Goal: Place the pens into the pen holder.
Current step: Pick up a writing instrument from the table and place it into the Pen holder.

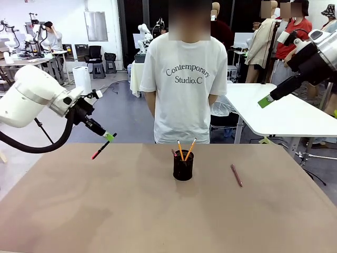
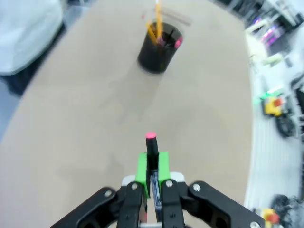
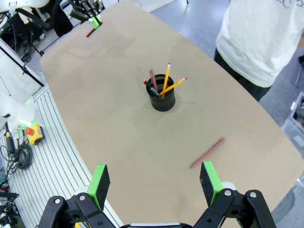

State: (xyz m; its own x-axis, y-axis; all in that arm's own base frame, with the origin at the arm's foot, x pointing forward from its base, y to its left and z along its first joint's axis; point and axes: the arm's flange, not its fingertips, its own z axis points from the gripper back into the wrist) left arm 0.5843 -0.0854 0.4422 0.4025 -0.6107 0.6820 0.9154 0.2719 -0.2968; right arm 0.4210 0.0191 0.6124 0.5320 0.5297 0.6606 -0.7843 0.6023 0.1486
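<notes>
Holder (image 1: 183, 167) with upright pencils (image 1: 180, 150) blocks the middle of the table (image 1: 79, 211). Pen (image 1: 236, 175) lies at its 3 o'clock, person (image 1: 184, 79) at 12; 5 to 8 is open.

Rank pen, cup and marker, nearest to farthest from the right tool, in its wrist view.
From the right tool:
1. The pen, lying loose on the table.
2. The cup, mid-table.
3. The marker, far end, held in the left tool.

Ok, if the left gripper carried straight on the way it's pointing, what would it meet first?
Probably bare table: the left gripper slants down, so its marker would land red end first, short of the pen holder. Depth is unclear.
</notes>
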